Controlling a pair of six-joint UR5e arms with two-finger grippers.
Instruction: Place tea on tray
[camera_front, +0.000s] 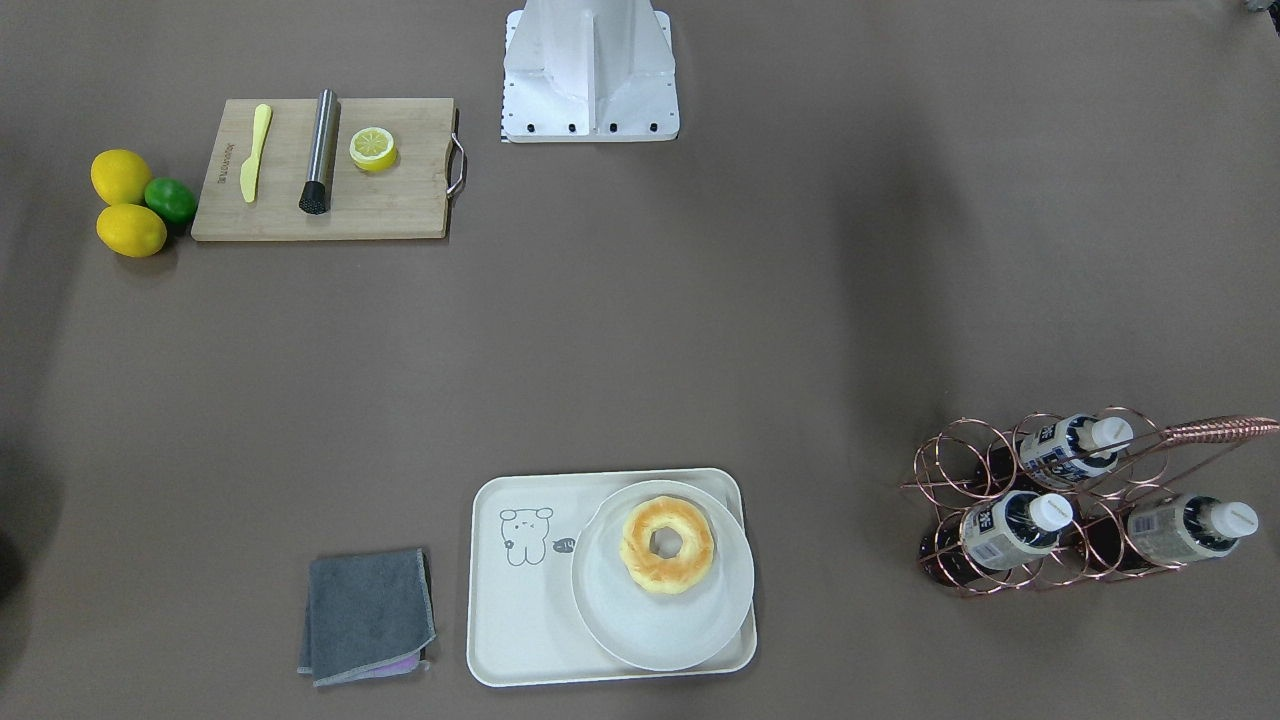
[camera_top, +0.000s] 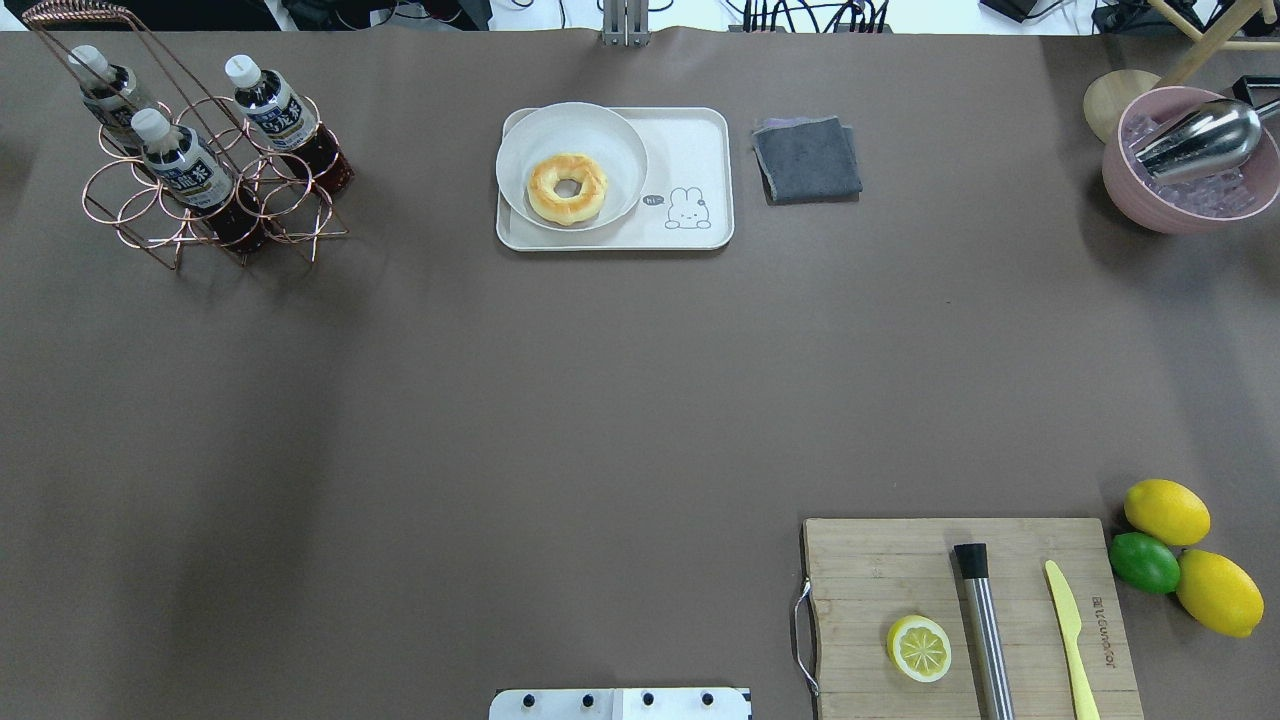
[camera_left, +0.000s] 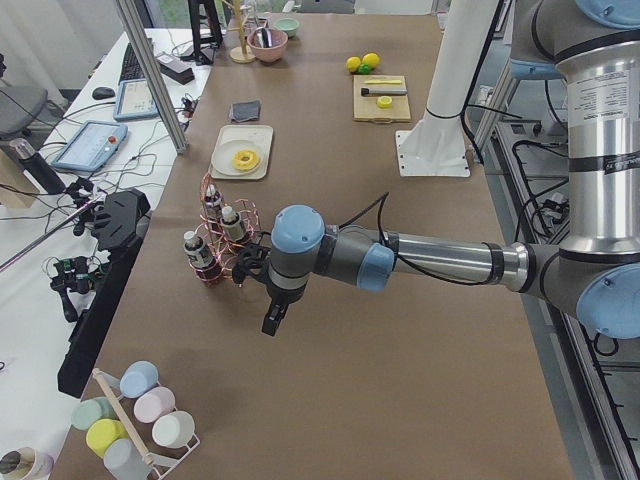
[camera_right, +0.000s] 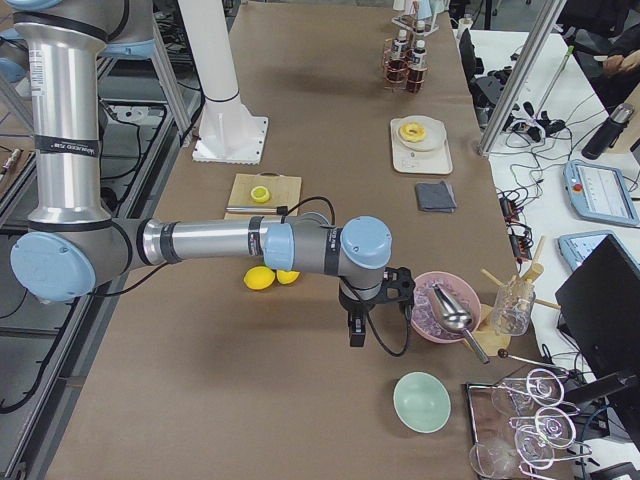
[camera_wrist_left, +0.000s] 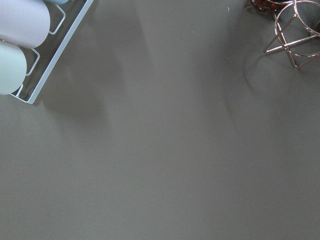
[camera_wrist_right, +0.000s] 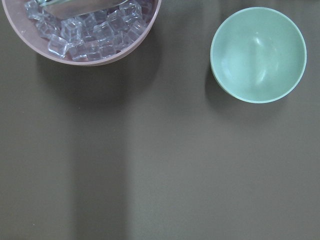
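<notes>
Three tea bottles (camera_top: 187, 166) in wire rack (camera_top: 130, 205), far left; plate (camera_top: 612, 138) with doughnut (camera_top: 567, 188) on tray (camera_top: 702, 145). Left claw (camera_left: 271, 321) and right claw (camera_right: 353, 333) both holding nothing; seen side-on only, cannot tell opening.

Silver arms (camera_left: 440, 262), pale-blue joint caps (camera_left: 299, 230)

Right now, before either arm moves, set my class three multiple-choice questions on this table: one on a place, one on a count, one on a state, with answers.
1. The doughnut lies: A on the grey cloth; B in the ice bowl; C on the round plate on the tray.
2. How many tea bottles stand in the copper wire rack? A two; B three; C five.
3. The lemon on the cutting board is: A halved, cut face up; B whole; C peeled.
Answers: 1 C, the plate under it rests on the tray. 2 B, three white caps show. 3 A, its segments face the overhead camera.
</notes>
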